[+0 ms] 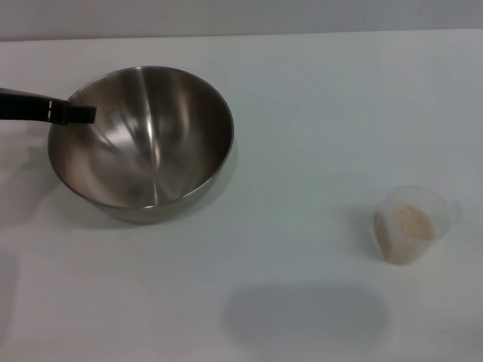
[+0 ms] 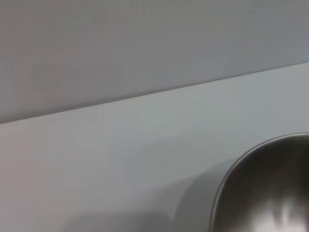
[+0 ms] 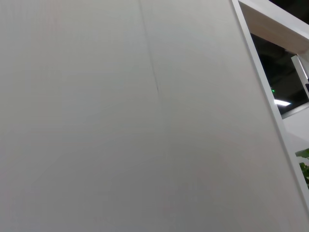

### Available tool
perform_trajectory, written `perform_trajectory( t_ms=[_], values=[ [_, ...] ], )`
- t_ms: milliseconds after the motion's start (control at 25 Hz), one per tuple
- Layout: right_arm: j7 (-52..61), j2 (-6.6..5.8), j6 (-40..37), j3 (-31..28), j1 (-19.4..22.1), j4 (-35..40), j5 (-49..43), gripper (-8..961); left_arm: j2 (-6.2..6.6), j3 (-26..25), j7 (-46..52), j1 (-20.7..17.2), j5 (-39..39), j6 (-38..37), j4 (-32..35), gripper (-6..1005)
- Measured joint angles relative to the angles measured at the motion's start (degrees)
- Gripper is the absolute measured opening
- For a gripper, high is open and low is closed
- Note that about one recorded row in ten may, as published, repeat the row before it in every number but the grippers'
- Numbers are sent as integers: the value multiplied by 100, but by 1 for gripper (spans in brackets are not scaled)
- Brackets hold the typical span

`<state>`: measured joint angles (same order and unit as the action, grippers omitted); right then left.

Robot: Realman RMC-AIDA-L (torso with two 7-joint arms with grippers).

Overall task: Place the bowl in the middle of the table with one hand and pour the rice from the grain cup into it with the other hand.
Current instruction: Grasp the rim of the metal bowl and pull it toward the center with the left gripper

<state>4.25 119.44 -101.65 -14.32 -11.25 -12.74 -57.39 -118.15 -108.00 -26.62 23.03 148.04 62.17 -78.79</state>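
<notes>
1. The bowl (image 1: 142, 139) is sitting on the left part of the tabletop (image 1: 317, 113), not yet in the middle, and it is resting flat.
2. The left claw (image 1: 75, 113) is reaching in from the left edge, its dark finger lying over the bowl's left rim and dipping inside; the outer finger is hidden, so I cannot tell for sure whether it is clenched.
3. The bowl is looking stiff, thin-walled and slick; steel is offering little friction, so a rim pinch is likely to slip or let the bowl swing unless it is kept low or slid.
4. The grain cup (image 1: 415, 222) is standing upright, well apart at the right, holding the rice (image 1: 413, 224).
5. The cup is looking light and flexible; it is best taken around its mid-wall, gently, to avoid squeezing grains out.
6. The right claw is not showing in any view.
</notes>
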Motion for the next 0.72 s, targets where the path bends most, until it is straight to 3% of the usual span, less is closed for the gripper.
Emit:
perform_trajectory(
  t_ms=[720],
  values=[
    [0,-3,48,0,-43,10,0,828,-11,42,-117,83,-39,-133,531,852]
  ],
)
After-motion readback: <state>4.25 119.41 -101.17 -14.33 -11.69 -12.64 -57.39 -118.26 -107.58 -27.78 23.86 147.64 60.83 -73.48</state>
